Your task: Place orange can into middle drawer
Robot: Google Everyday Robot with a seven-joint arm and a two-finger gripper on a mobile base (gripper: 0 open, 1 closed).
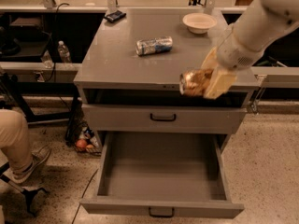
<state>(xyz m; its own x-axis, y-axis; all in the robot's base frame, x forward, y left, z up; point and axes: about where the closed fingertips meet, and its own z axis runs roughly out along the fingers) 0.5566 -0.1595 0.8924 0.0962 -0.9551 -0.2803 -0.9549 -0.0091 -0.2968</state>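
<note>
My gripper (205, 80) comes in from the upper right and is shut on the orange can (192, 82), a mottled orange-gold can held on its side with a silver end facing left. It hangs in front of the cabinet top's front edge, right of centre, above the drawers. The middle drawer (161, 206), the lowest one with a small black handle, is pulled fully open below and its inside holds nothing. A closed drawer front with a black handle (163, 118) sits just above it.
A blue-and-silver can (154, 45) lies on its side on the grey cabinet top (112, 59). A white bowl (199, 22) stands at the back right, a dark phone-like object (115, 16) at the back left. A seated person's leg and shoe (18, 148) are at the left.
</note>
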